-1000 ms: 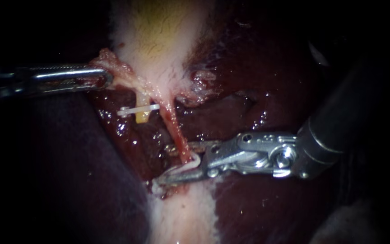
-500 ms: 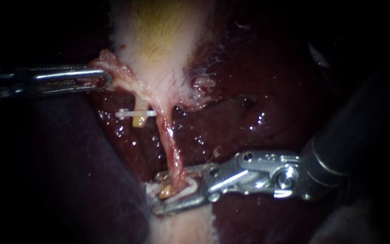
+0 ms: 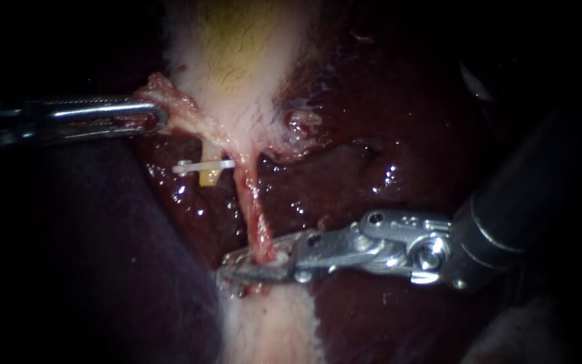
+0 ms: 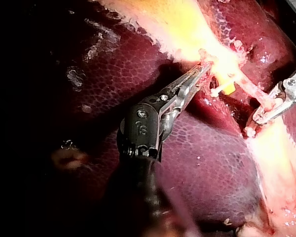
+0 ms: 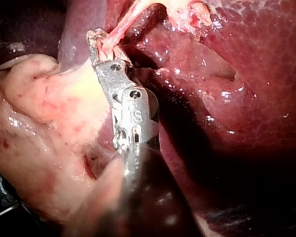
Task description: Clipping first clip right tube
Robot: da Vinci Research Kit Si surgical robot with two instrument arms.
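Between the two halves of the hand of the slim silver right instrument (image 3: 237, 268), in the endoscope view, lies the right tube (image 3: 252, 202), a thin pinkish-red strand. The hand is clenched on the tube's near end, and something pale inside it is probably the clip being set. The tube's long axis runs straight away from the hand toward the pale, yellow-cored gallbladder (image 3: 237, 61) and crosses the hand's length almost squarely. The closure seems to turn on that crossing. Farther along, just beside the tube, a white plastic clip (image 3: 203, 164) sits on a short yellow stub. The silver left instrument (image 3: 149, 118) is well apart from the right tube, its hand clamped on ragged pale tissue (image 3: 170, 94) at the gallbladder's edge.

In the left wrist view, the right tube stretches ahead of and beside the left hand, over dark red liver (image 4: 138, 64).

In the right wrist view, the tube rises directly ahead of the clenched tip, so the right instrument is the nearer.
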